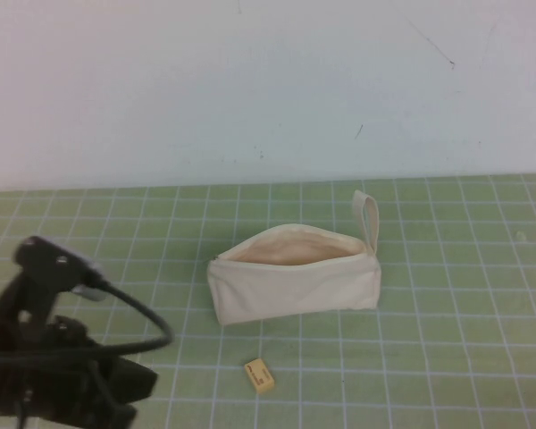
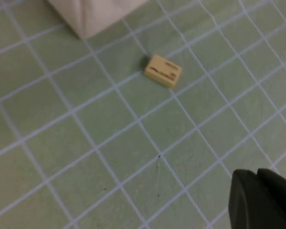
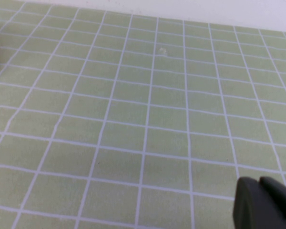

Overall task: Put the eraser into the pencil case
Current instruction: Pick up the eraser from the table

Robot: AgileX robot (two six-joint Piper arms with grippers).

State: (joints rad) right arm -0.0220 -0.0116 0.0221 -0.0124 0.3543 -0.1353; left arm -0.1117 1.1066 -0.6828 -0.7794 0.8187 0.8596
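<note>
The cream pencil case [image 1: 295, 288] lies on the green grid mat, its zip open and its mouth facing up, with the loop strap [image 1: 368, 217] at its right end. The small pale yellow eraser [image 1: 260, 374] lies on the mat just in front of the case, apart from it. My left gripper [image 1: 141, 382] is at the near left, short of the eraser. In the left wrist view the eraser [image 2: 163, 70] lies ahead of the shut, empty left gripper [image 2: 257, 174], with a corner of the case [image 2: 93, 12] beyond. My right gripper [image 3: 258, 180] is shut and empty over bare mat.
The green grid mat [image 1: 464, 268] covers the table up to a white wall [image 1: 268, 80] at the back. The left arm's black cable [image 1: 134, 313] loops over the near left. The right arm is out of the high view.
</note>
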